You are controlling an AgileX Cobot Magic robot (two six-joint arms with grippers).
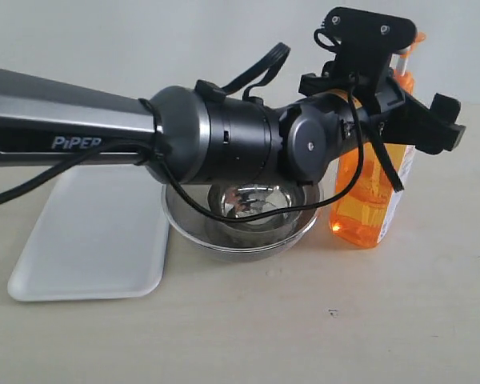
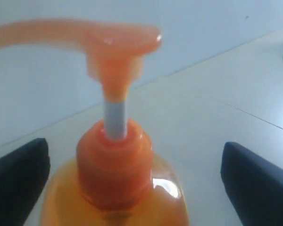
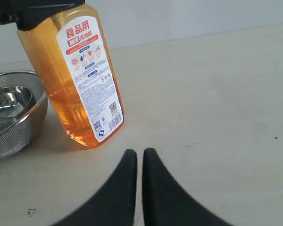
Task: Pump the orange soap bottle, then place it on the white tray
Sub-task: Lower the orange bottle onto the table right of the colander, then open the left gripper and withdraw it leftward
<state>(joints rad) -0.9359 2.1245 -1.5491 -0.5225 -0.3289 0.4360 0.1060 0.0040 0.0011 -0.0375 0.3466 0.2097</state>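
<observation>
Bottle position: orange soap bottle (image 1: 368, 204) is stood upright on table (image 1: 344, 336), just beside strainer (image 1: 224, 244), well apart from white tray (image 1: 88, 240). Left gripper (image 2: 137, 188) is spread wide, neck seen between its fingers (image 2: 19, 183). Right gripper (image 3: 139, 179) is pressed together, empty, away from the bottle.

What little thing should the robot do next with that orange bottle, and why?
Probably close the left tool on the orange soap bottle: its open fingers flank the neck, the pump head is up, and the bottle stands off the white tray.
</observation>
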